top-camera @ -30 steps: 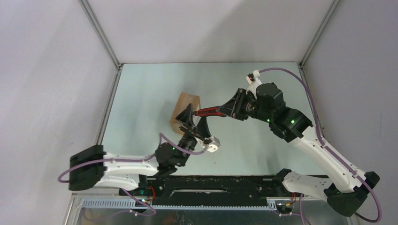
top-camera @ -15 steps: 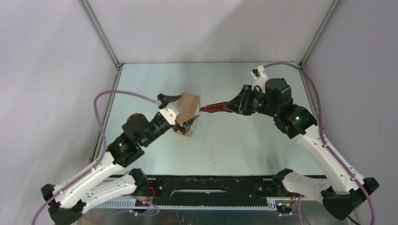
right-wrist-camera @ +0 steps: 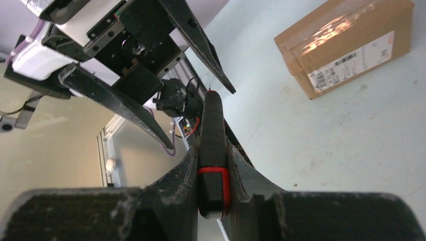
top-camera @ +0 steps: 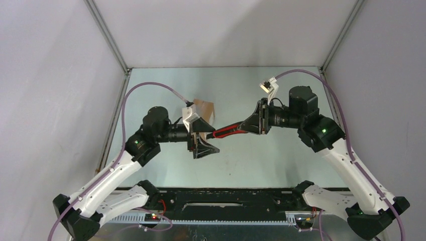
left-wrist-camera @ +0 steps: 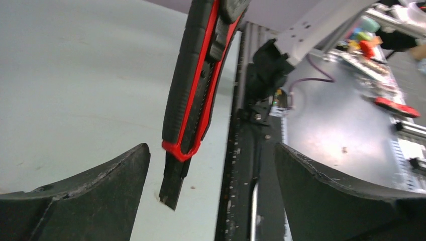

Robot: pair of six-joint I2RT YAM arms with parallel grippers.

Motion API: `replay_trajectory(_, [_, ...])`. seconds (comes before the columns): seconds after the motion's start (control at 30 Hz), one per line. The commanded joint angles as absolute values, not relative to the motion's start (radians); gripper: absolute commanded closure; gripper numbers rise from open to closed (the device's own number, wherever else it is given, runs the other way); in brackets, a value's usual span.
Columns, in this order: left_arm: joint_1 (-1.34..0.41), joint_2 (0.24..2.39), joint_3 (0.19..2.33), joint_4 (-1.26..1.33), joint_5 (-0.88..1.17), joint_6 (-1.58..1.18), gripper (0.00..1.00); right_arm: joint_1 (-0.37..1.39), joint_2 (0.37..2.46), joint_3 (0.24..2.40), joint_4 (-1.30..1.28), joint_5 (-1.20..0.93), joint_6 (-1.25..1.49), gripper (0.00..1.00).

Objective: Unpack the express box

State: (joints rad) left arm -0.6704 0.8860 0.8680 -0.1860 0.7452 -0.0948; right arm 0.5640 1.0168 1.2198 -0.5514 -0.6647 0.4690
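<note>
Express box [right-wrist-camera: 346, 42], we judge, is light stiff cardboard, best pinned across its sides; left fingers [left-wrist-camera: 90, 191] stand apart, right fingers [right-wrist-camera: 251, 186] clamp the utility knife [right-wrist-camera: 212, 135].

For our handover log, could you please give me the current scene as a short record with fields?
Express box: resting on the table, looks closed, white label on one side, nothing touching it
Utility knife: clamped in the right gripper, tip pointing towards the left arm
Left gripper: open, its fingers either side of the knife's tip, with gaps showing
</note>
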Motion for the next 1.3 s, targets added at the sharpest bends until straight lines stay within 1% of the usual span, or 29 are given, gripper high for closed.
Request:
replay_trajectory(0.0, [-0.657, 0.914, 0.927, -0.122, 0.959, -0.2, 0.06, 0.578, 0.984, 1.224, -0.542, -0.759, 0.407, 1.0])
replay_trajectory(0.13, [-0.655, 0.962, 0.953, -0.156, 1.028, -0.216, 0.14, 0.583, 0.971, 1.225, -0.532, -0.782, 0.402, 1.0])
replay_trajectory(0.23, [-0.653, 0.978, 0.965, -0.171, 1.045, -0.226, 0.16, 0.588, 0.959, 1.224, -0.532, -0.811, 0.392, 1.0])
replay_trajectory(0.33, [-0.651, 0.984, 0.959, -0.124, 1.064, -0.271, 0.21, 0.608, 0.949, 1.225, -0.538, -0.824, 0.37, 1.0])
replay_trajectory(0.47, [-0.651, 0.987, 0.94, -0.034, 1.093, -0.348, 0.31, 0.614, 0.948, 1.224, -0.546, -0.809, 0.364, 1.0])
replay_trajectory(0.57, [-0.651, 0.996, 0.932, 0.017, 1.11, -0.396, 0.44, 0.614, 0.95, 1.225, -0.536, -0.799, 0.367, 1.0])
replay_trajectory(0.6, [-0.651, 1.001, 0.932, 0.025, 1.117, -0.402, 0.53, 0.614, 0.95, 1.224, -0.53, -0.791, 0.373, 1.0])
replay_trajectory(0.63, [-0.652, 1.007, 0.931, 0.023, 1.122, -0.405, 0.57, 0.613, 0.951, 1.225, -0.52, -0.79, 0.378, 1.0])
replay_trajectory(0.67, [-0.652, 1.011, 0.931, 0.022, 1.128, -0.41, 0.64, 0.609, 0.95, 1.224, -0.511, -0.79, 0.385, 1.0])
replay_trajectory(0.7, [-0.653, 1.014, 0.932, 0.022, 1.135, -0.413, 0.72, 0.605, 0.95, 1.224, -0.5, -0.787, 0.395, 1.0])
replay_trajectory(0.77, [-0.655, 1.017, 0.93, 0.033, 1.141, -0.426, 0.83, 0.599, 0.95, 1.225, -0.482, -0.769, 0.416, 1.0])
replay_trajectory(0.8, [-0.657, 1.017, 0.926, 0.049, 1.14, -0.438, 0.93, 0.597, 0.951, 1.225, -0.471, -0.757, 0.428, 1.0])
replay_trajectory(0.83, [-0.66, 1.015, 0.923, 0.076, 1.13, -0.456, 0.99, 0.597, 0.952, 1.224, -0.464, -0.731, 0.441, 0.89])
replay_trajectory(0.87, [-0.663, 1.009, 0.913, 0.128, 1.108, -0.488, 1.0, 0.601, 0.954, 1.225, -0.455, -0.697, 0.456, 0.56])
replay_trajectory(0.9, [-0.665, 1.001, 0.89, 0.207, 1.065, -0.54, 1.0, 0.608, 0.954, 1.224, -0.446, -0.657, 0.471, 0.38])
replay_trajectory(0.93, [-0.665, 0.996, 0.852, 0.307, 1.021, -0.607, 1.0, 0.617, 0.951, 1.224, -0.441, -0.601, 0.486, 0.25])
replay_trajectory(0.97, [-0.667, 0.995, 0.828, 0.405, 0.988, -0.683, 1.0, 0.627, 0.948, 1.223, -0.434, -0.555, 0.5, 0.17])
replay_trajectory(1.03, [-0.675, 1.013, 0.804, 0.56, 0.9, -0.811, 1.0, 0.656, 0.949, 1.223, -0.407, -0.458, 0.533, 0.09])
replay_trajectory(1.1, [-0.689, 1.037, 0.797, 0.669, 0.836, -0.912, 1.0, 0.682, 0.945, 1.193, -0.334, -0.386, 0.598, 0.09])
replay_trajectory(1.17, [-0.714, 1.051, 0.793, 0.731, 0.782, -0.96, 1.0, 0.702, 0.938, 1.149, -0.261, -0.336, 0.651, 0.13])
replay_trajectory(1.27, [-0.739, 1.053, 0.804, 0.694, 0.695, -0.949, 1.0, 0.745, 0.938, 1.104, -0.176, -0.282, 0.691, 0.21])
